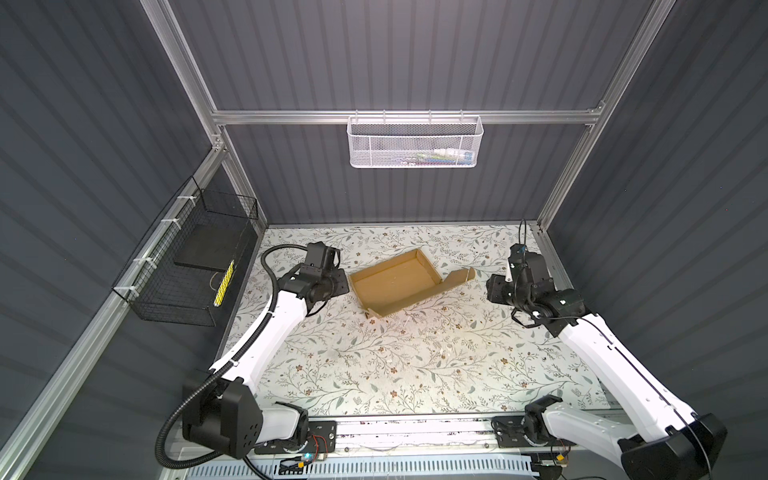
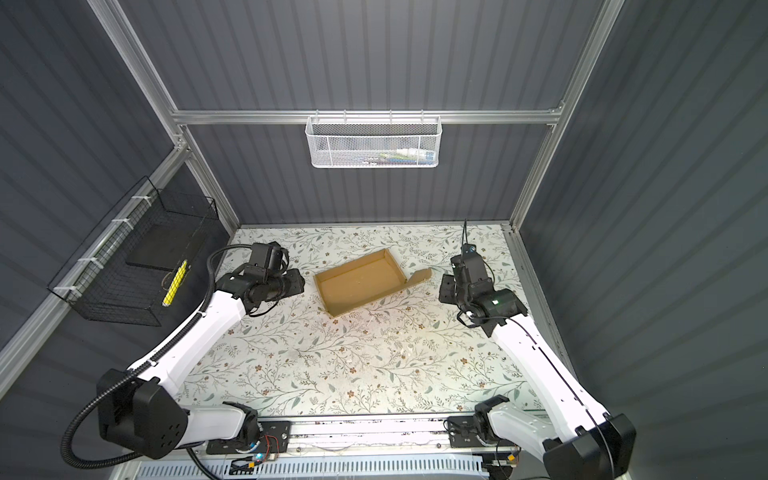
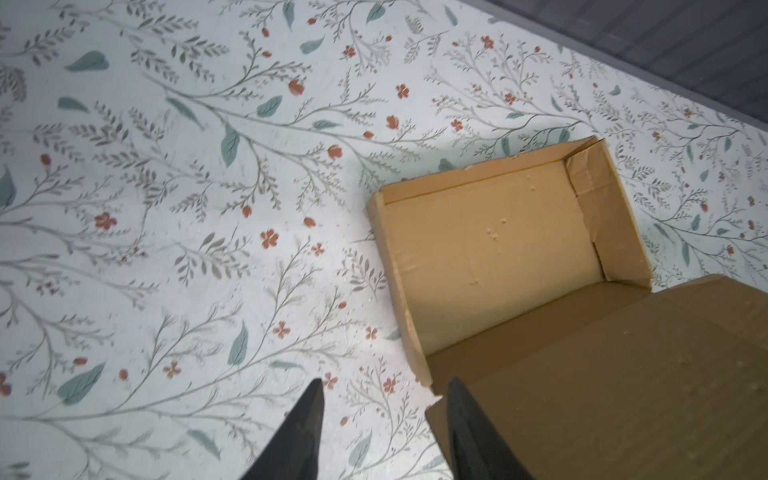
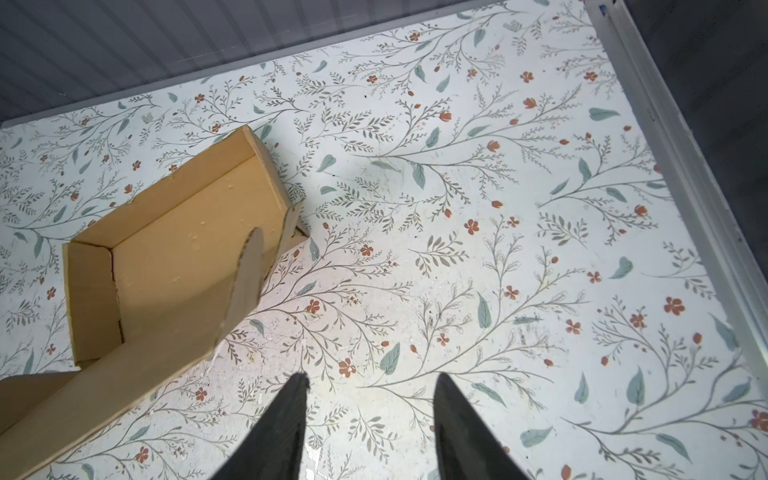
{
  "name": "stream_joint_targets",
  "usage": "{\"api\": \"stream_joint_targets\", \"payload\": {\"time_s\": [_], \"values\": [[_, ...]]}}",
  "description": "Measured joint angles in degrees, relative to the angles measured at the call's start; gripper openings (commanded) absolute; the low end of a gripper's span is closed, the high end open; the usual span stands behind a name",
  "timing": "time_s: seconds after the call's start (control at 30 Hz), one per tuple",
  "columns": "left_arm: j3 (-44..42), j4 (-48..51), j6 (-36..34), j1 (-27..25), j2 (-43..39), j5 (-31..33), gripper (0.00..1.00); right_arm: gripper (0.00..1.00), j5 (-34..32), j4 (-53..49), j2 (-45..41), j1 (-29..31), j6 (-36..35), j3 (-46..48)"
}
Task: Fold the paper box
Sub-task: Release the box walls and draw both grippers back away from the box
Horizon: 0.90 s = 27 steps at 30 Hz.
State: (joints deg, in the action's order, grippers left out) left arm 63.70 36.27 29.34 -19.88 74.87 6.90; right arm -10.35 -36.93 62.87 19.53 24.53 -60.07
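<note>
I count one paper box (image 1: 395, 282) on the table (image 1: 395, 365), lying toward its far edge. I have two grippers, my left gripper (image 3: 384, 382) and my right gripper (image 4: 370, 376), with two black fingers (image 3: 303, 424) on each, four in all. Off the table hang two baskets, one white mesh basket (image 1: 415, 143) whose contents are too blurred to count, and one black wire basket (image 1: 174, 307) holding one black slab (image 1: 212, 247) and one yellow object (image 1: 223, 282).
</note>
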Motion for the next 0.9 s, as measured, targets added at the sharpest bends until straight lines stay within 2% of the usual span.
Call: {"api": "stream_joint_targets", "payload": {"time_s": [0.23,0.37,0.63,0.9], "values": [[-9.2,7.2,10.6,-8.3,-11.8,5.7,0.49,0.51,5.1,3.5,3.5,-7.3,0.0,-0.1],[-14.5,8.9,16.4,-9.5,-17.3,5.7,0.49,0.51,8.2,4.4,8.4,-11.2,-0.6,-2.0],[-21.7,6.8,25.7,-15.6,-18.1,4.0,0.49,0.5,13.6,7.8,17.8,-13.1,-2.5,-7.5],[-24.1,-0.3,33.4,-26.2,-19.1,5.6,0.49,0.49,21.0,11.5,27.2,-13.4,-5.4,-13.7]]}}
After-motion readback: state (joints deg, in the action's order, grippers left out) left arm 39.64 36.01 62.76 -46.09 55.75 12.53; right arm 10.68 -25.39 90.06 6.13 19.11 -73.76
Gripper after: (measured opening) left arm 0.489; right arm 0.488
